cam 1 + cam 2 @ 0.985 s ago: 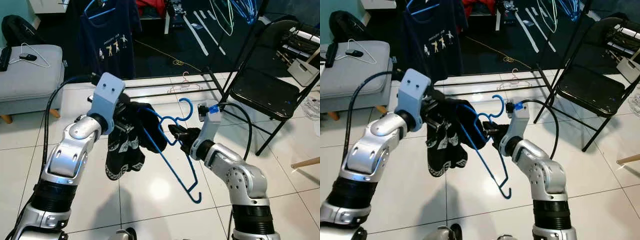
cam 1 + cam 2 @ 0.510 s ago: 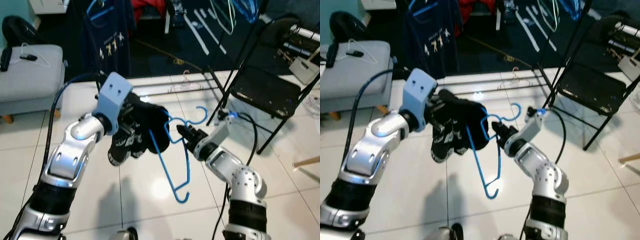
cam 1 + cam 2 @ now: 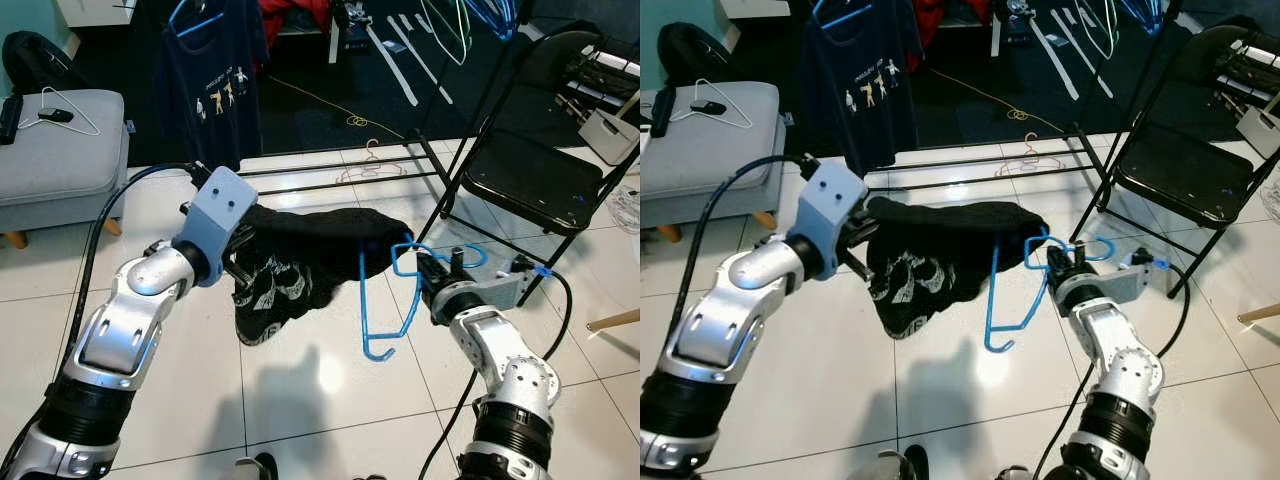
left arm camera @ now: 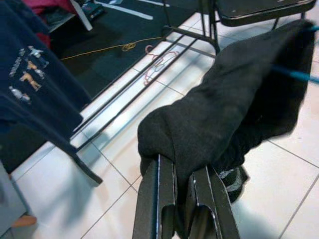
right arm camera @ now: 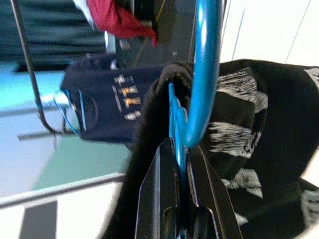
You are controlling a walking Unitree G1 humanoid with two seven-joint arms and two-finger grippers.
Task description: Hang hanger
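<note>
A blue wire hanger (image 3: 385,300) is held near its neck by my right gripper (image 3: 428,272), which is shut on it; its hook (image 3: 462,252) points toward the folding chair. A black shirt with a white print (image 3: 300,262) stretches between the hanger and my left gripper (image 3: 235,262), which is shut on the cloth's other end. In the left wrist view the black fingers (image 4: 164,199) pinch the shirt (image 4: 234,109). In the right wrist view the fingers (image 5: 179,199) clamp the blue hanger wire (image 5: 205,74), with the shirt behind it.
A black folding chair (image 3: 535,180) stands at the right. A clothes rack's floor bars (image 3: 340,172) run behind the shirt. A navy t-shirt (image 3: 215,70) hangs at the back on a blue hanger. A grey ottoman (image 3: 60,150) with a white hanger sits at the left.
My right gripper has swung right and lower with the hanger, its hook now pointing toward the chair. The black shirt, bunched before, is now pulled out wide between the two grippers.
</note>
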